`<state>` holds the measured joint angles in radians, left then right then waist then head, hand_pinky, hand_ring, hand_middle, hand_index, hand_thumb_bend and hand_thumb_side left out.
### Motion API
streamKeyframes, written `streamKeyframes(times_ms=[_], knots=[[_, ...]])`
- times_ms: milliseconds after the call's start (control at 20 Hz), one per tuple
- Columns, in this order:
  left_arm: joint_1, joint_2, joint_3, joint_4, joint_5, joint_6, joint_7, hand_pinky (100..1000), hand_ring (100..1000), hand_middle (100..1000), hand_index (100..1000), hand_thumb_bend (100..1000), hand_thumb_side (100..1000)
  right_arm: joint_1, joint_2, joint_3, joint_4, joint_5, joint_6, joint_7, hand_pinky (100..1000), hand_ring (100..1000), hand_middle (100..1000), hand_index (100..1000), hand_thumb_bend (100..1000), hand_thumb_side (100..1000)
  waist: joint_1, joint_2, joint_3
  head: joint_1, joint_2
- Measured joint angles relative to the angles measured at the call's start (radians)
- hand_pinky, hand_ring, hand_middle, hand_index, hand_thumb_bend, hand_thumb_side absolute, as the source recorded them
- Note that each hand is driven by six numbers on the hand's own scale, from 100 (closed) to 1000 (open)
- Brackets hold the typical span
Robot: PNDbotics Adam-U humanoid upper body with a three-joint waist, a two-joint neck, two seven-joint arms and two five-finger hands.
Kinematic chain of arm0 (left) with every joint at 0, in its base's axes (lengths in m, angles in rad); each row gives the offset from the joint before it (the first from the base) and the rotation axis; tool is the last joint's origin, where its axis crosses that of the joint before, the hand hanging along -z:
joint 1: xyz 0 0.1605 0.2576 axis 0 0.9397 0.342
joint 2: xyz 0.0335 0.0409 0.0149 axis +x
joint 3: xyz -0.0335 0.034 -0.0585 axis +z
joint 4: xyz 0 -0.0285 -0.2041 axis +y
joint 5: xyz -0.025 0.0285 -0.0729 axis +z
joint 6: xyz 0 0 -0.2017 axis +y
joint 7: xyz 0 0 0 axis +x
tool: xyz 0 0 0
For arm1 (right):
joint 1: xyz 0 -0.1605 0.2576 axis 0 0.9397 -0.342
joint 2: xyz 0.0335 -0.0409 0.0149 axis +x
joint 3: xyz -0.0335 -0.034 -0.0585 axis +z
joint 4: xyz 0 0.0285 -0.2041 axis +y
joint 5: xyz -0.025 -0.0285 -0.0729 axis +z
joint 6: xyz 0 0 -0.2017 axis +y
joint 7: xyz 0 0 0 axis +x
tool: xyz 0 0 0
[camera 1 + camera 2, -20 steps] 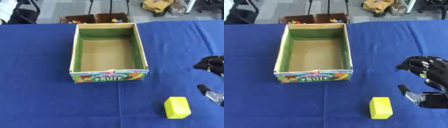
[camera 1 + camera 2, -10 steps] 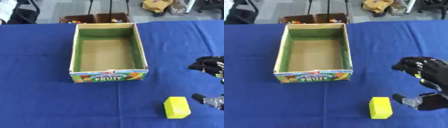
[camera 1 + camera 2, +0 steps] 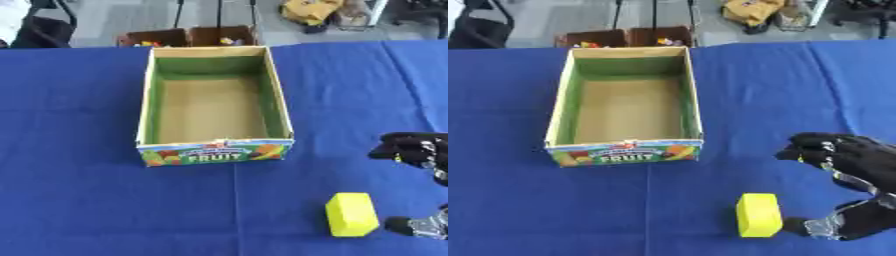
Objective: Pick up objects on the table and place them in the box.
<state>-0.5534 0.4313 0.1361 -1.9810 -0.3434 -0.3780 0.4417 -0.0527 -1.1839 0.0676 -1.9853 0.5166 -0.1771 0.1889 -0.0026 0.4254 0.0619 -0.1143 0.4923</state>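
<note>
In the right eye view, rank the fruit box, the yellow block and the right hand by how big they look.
1. Fruit box, clearly largest.
2. Right hand, partly cut off by the view's edge and nearer the camera, so its rank is less sure.
3. Yellow block, smallest.

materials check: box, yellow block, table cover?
Box: looks like cardboard, tan matte floor, green inner walls, printed fruit label on the front. Yellow block: probably foam or plastic, uniform matte colour, slightly rounded edges; can't settle which. Table cover: seems a blue fabric cloth, matte, with faint fold lines.
</note>
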Motion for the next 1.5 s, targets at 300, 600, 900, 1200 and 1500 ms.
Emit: streamKeyframes(times_ms=[300,600,900,1200,1500], knots=[[0.000,0.000,-0.001,0.000,0.000,0.001,-0.001,670,906,898,945,100,1000,-0.014,-0.004,0.029,0.000,-0.096,0.019,0.015,691,882,786,976,481,938,0.000,0.000,-0.001,-0.002,0.001],[0.000,0.000,-0.003,0.000,0.002,0.002,-0.002,669,905,894,943,100,1000,-0.037,-0.013,0.060,0.000,-0.225,0.014,0.064,721,907,785,998,496,890,-0.002,0.000,-0.003,-0.004,0.003],[0.000,0.000,-0.003,0.000,0.005,0.003,-0.005,669,905,892,943,100,1000,-0.059,-0.027,0.075,0.000,-0.294,-0.011,0.123,726,914,783,993,484,899,-0.006,-0.001,-0.006,-0.003,0.008],[0.000,0.000,-0.003,0.000,0.006,0.003,-0.006,669,905,890,942,100,1000,-0.088,-0.035,0.083,0.000,-0.314,-0.018,0.134,744,919,792,997,458,932,-0.006,-0.004,-0.006,-0.002,0.008],[0.000,0.000,-0.003,0.000,0.008,0.002,-0.007,668,900,888,942,100,1000,-0.134,-0.037,0.095,0.000,-0.281,0.002,0.111,758,920,799,991,383,950,-0.007,-0.006,-0.016,0.002,0.008]])
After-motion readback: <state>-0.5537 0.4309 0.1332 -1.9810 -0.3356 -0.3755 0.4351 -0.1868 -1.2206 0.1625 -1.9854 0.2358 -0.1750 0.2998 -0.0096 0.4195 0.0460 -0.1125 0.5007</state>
